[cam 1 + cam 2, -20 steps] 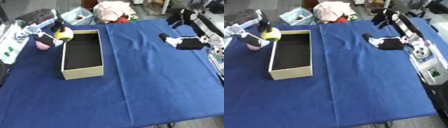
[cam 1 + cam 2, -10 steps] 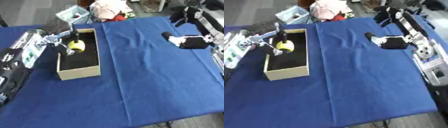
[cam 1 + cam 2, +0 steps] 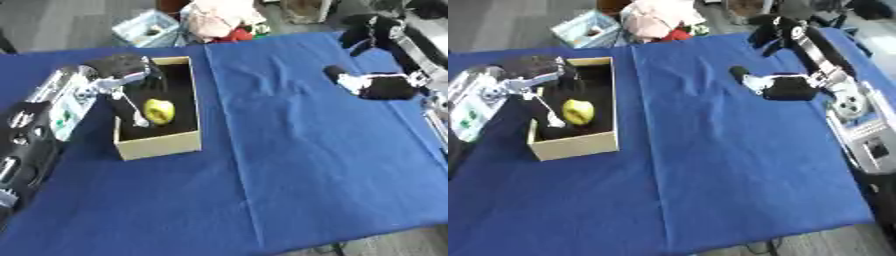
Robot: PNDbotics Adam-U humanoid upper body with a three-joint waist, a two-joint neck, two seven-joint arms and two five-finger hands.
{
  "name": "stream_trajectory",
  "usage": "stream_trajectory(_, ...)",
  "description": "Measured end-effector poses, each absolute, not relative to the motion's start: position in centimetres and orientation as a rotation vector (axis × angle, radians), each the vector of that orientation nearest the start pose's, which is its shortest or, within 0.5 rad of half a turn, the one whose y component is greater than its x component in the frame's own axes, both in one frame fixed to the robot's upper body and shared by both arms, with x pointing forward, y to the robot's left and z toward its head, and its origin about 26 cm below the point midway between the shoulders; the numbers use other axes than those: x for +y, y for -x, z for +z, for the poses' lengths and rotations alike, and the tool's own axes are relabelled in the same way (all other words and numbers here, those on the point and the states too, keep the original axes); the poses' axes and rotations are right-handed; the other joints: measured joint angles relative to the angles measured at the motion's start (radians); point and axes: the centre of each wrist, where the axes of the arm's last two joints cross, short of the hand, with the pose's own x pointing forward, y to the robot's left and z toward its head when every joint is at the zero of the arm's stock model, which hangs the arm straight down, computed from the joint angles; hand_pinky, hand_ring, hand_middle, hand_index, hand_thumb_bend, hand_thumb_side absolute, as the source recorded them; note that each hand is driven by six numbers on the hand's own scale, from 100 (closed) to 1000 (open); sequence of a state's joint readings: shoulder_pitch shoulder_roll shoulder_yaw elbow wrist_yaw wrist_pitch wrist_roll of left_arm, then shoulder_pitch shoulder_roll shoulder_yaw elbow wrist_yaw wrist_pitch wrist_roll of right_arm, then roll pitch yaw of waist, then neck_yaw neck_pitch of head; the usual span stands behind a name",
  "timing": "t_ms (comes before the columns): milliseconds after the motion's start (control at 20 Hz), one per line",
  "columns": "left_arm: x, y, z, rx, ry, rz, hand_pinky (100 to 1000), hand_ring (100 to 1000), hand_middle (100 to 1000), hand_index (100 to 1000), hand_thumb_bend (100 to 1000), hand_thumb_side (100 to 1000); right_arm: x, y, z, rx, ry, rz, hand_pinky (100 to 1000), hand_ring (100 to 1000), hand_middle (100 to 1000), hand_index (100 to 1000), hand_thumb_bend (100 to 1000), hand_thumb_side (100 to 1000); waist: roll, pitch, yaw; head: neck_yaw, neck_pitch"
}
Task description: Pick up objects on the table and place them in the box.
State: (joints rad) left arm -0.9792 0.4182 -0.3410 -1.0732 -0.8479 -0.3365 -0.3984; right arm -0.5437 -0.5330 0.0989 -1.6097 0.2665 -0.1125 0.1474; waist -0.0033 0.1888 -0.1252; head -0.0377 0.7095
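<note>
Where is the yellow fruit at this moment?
The yellow fruit is inside the box, on the left of both views, close by the left hand that reaches into the box.

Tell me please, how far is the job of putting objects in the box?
Nearly done, it seems. The yellow object is already inside the box, with the left robot hand over it; whether the fingers hold it is unclear. No other loose object shows on the blue cloth. The right robot hand rests idle.
</note>
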Motion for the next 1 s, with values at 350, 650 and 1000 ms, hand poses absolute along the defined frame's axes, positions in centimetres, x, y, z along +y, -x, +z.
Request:
stream_trajectory(350,23.6,-45.2,27.4,-1.696,-0.960,-1.731,614,535,541,703,637,186,-28.7,-37.4,20.4,-2.063,0.512,0.941,624,694,654,875,424,300,0.001,-0.004,0.018,-0.008,-0.001)
stream_trajectory(650,27.8,-45.9,27.7,-1.560,-1.130,-1.613,619,538,542,700,615,151,-28.8,-37.4,20.4,-2.063,0.512,0.942,624,694,654,875,431,299,0.001,-0.004,0.015,-0.017,-0.008)
stream_trajectory(1000,31.7,-47.3,24.9,-1.378,-1.199,-1.526,619,536,538,696,610,130,-28.8,-37.4,20.4,-2.063,0.507,0.940,623,693,653,875,437,298,-0.004,0.000,0.006,-0.006,-0.009)
